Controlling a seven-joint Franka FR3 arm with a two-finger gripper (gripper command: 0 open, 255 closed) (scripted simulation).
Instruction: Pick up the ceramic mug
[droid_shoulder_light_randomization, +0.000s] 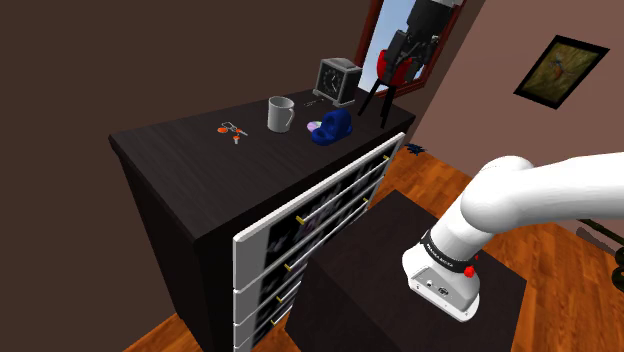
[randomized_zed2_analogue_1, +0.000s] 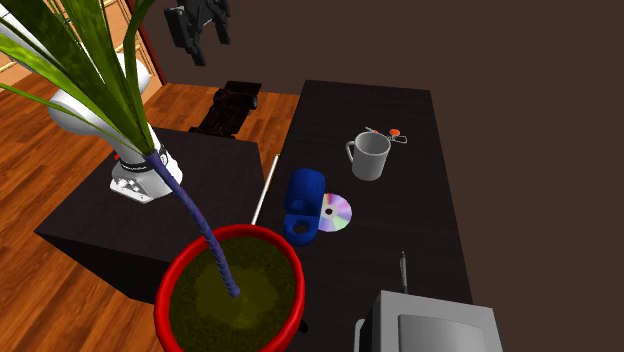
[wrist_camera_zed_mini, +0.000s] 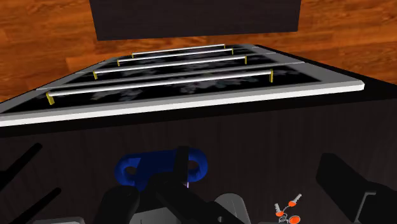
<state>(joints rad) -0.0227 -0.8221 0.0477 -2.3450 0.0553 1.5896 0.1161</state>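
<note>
**A:** Jaws, quick?
**B:** I'm holding my gripper (randomized_zed2_analogue_1: 208, 42) up high, with the jaws standing wide apart and clasping nothing.
**A:** What's nearest?
**B:** My stand (droid_shoulder_light_randomization: 400, 262) is sitting just beside the drawer front of the dresser (droid_shoulder_light_randomization: 180, 152).
**A:** And on top?
**B:** A blue thing (randomized_zed2_analogue_1: 303, 205) is lying by the front edge, with a shiny disc (randomized_zed2_analogue_1: 334, 212) just beside it. Past those, the mug (randomized_zed2_analogue_1: 372, 157) is standing upright, mouth up. It's pale grey, around the middle of the dresser top, touching neither of them and well apart from my jaws.
**A:** Beyond the mug?
**B:** Keys (randomized_zed2_analogue_1: 390, 134) with orange tags are lying near it. A clock (droid_shoulder_light_randomization: 338, 78) and a red pot (randomized_zed2_analogue_1: 172, 285) are sitting at the dresser's end.
</note>
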